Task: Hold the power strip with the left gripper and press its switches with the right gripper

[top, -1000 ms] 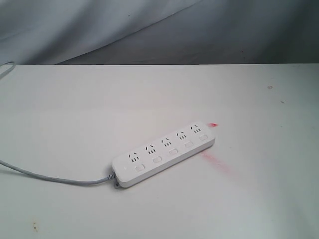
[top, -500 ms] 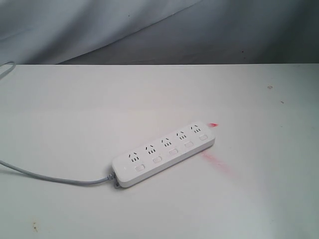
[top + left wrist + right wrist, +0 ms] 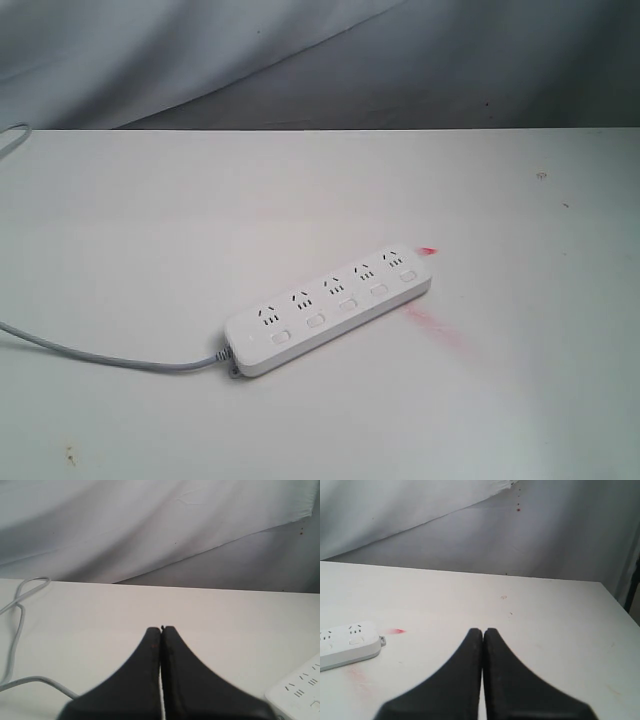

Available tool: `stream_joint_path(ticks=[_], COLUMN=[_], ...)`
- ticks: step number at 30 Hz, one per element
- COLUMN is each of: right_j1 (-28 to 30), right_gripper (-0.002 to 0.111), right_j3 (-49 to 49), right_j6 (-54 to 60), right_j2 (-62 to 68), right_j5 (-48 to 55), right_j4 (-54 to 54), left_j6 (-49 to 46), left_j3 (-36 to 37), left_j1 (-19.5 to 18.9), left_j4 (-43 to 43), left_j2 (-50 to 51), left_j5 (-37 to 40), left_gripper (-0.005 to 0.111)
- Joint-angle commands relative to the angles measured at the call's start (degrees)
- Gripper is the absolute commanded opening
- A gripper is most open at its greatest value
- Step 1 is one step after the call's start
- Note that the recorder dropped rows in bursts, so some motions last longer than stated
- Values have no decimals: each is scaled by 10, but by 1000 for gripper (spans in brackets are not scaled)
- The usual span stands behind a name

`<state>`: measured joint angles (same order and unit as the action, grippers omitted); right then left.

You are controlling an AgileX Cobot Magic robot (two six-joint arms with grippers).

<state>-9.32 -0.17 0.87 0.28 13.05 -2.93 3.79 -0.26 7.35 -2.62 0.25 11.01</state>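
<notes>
The white power strip (image 3: 330, 310) lies slanted on the white table, its five switches (image 3: 346, 304) in a row along its near side. Its grey cord (image 3: 100, 356) trails off to the left. Neither arm shows in the exterior view. In the left wrist view my left gripper (image 3: 161, 629) is shut with nothing in it, and a corner of the power strip (image 3: 300, 690) lies apart from it. In the right wrist view my right gripper (image 3: 483, 630) is shut and empty, and the end of the power strip (image 3: 347, 642) lies well off to one side.
A red smear (image 3: 436, 328) and a small red mark (image 3: 428, 251) stain the table by the strip's far end. A grey cloth backdrop (image 3: 320, 60) hangs behind the table's far edge. A loop of cord (image 3: 20, 600) lies on the table in the left wrist view.
</notes>
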Motion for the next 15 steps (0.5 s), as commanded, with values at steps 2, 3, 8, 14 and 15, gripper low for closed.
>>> stream_joint_path(ticks=[2,3,8,14,15], right_j1=[3,3,3,13,20], right_gripper=[0,0,0,0,0], right_j3=[2,2,2,2,2], right_j6=[8,8,8,8,8], right_j2=[-3,-3,-3,-3,-3], right_j5=[-10,-10,-10,-10,-10], right_j4=[7,7,7,7,7], left_j6=[4,4,4,4,4], left_j3=[3,3,3,3,3], left_j1=[-1,-1,-1,-1,-1], left_j4=[1,1,1,1,1], left_j2=[-2,-2,-2,-2,-2], left_j5=[-4,-4,-4,-4,-4], left_gripper=[0,0,0,0,0])
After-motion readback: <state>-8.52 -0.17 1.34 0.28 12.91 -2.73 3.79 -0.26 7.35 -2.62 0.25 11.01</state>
